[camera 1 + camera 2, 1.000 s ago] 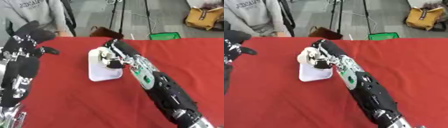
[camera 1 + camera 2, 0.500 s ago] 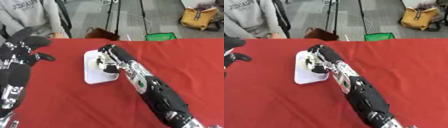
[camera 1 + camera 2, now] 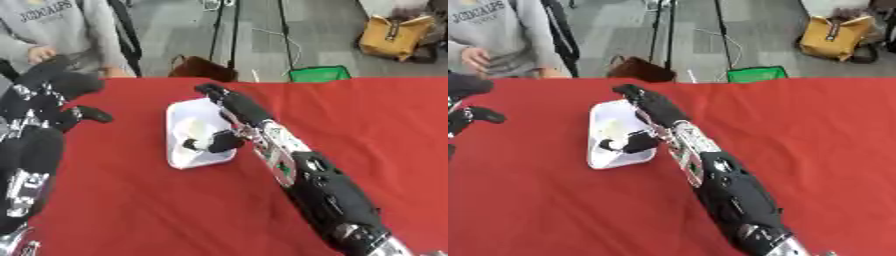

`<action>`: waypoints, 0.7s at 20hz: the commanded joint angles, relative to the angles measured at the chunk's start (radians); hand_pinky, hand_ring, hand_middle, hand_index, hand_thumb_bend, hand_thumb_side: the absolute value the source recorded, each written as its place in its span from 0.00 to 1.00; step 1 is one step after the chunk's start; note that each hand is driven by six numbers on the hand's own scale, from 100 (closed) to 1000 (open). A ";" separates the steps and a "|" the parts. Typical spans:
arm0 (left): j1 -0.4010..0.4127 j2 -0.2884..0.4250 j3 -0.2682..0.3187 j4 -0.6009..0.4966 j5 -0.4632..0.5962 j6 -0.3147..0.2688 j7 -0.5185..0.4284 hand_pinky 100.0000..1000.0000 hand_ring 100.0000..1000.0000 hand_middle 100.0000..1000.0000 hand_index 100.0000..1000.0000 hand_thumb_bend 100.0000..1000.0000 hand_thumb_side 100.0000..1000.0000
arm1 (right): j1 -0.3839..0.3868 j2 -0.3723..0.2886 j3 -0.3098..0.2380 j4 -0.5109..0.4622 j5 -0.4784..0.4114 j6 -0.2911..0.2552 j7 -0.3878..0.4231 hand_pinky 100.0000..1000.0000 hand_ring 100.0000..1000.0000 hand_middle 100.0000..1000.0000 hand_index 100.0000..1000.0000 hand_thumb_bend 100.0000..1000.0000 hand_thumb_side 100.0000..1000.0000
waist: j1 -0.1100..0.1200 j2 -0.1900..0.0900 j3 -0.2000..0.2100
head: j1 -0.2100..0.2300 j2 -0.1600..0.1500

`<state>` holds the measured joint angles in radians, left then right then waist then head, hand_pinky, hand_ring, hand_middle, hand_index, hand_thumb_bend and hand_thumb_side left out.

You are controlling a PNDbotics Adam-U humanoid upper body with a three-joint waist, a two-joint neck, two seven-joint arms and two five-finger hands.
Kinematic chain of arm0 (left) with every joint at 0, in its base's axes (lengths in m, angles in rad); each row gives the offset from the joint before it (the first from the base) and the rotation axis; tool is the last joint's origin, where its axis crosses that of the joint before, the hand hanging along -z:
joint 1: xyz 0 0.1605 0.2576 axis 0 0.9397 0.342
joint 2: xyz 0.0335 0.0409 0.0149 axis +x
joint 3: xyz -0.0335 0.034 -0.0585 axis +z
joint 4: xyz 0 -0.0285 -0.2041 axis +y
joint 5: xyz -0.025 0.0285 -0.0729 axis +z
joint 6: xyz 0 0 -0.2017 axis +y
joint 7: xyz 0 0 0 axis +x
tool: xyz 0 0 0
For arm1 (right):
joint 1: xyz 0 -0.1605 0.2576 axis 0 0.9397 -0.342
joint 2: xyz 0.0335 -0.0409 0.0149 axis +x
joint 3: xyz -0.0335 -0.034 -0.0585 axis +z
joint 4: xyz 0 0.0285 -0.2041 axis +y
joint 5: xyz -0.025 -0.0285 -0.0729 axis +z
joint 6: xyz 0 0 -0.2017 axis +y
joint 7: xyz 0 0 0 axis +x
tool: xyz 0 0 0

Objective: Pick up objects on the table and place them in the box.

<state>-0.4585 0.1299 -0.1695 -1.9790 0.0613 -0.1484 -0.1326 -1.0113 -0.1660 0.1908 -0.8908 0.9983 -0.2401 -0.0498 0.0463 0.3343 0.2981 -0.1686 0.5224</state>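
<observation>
A white shallow box (image 3: 206, 158) lies on the red table (image 3: 376, 120), left of the middle. A pale, soft-looking object (image 3: 194, 128) rests inside it. My right hand (image 3: 241, 112) reaches over the box's right side with fingers stretched toward the far rim. Its thumb (image 3: 213, 143) points down into the box, next to the pale object; whether they touch I cannot tell. The hand is open and holds nothing. My left hand (image 3: 45, 98) is raised at the left edge, open, fingers relaxed, away from the box.
Beyond the far table edge stands a person in a grey sweatshirt (image 3: 61, 25). On the floor behind are a brown bag (image 3: 203, 67), a green item (image 3: 319, 74), a yellow bag (image 3: 394, 37) and tripod legs (image 3: 229, 30).
The camera has shifted. My right hand has straightened its fingers over the box, and the pale object it held now lies inside. The left hand stays raised.
</observation>
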 commanded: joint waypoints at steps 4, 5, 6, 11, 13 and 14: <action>-0.009 0.013 0.003 -0.021 -0.003 0.001 0.001 0.59 0.79 0.68 0.90 0.46 0.55 | -0.024 -0.074 -0.007 -0.108 -0.122 -0.012 0.013 0.56 0.72 0.86 0.96 0.56 0.51 | 0.001 -0.038 -0.035 | 0.028 -0.005; -0.005 0.017 0.007 -0.021 -0.006 0.002 0.004 0.59 0.79 0.68 0.90 0.47 0.54 | -0.019 -0.095 -0.011 -0.148 -0.178 -0.035 0.011 0.51 0.70 0.84 0.95 0.51 0.50 | 0.001 -0.044 -0.059 | 0.045 -0.003; -0.001 0.019 0.011 -0.021 -0.010 0.002 0.008 0.59 0.79 0.68 0.90 0.47 0.54 | -0.010 -0.116 -0.012 -0.187 -0.243 -0.052 0.016 0.51 0.70 0.84 0.95 0.51 0.50 | 0.002 -0.046 -0.074 | 0.055 -0.002; 0.023 0.039 0.027 -0.021 -0.029 0.010 0.029 0.59 0.79 0.68 0.90 0.46 0.55 | 0.051 -0.225 -0.040 -0.408 -0.506 -0.024 -0.029 0.49 0.68 0.82 0.92 0.45 0.55 | 0.003 -0.059 -0.165 | 0.119 0.004; 0.030 0.047 0.037 -0.018 -0.040 0.014 0.042 0.59 0.79 0.68 0.90 0.46 0.56 | 0.084 -0.274 -0.051 -0.485 -0.560 0.009 -0.038 0.49 0.68 0.81 0.91 0.45 0.56 | 0.002 -0.065 -0.198 | 0.132 0.006; 0.034 0.051 0.042 -0.016 -0.046 0.016 0.049 0.59 0.79 0.68 0.90 0.46 0.56 | 0.102 -0.297 -0.057 -0.520 -0.584 0.026 -0.037 0.49 0.68 0.81 0.91 0.45 0.56 | 0.002 -0.067 -0.211 | 0.136 0.007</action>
<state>-0.4198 0.1586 -0.1409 -1.9783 0.0250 -0.1331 -0.0942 -0.8952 -0.4157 0.1481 -1.3458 0.4557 -0.2319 -0.0808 0.0491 0.2921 0.0783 -0.0430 0.5271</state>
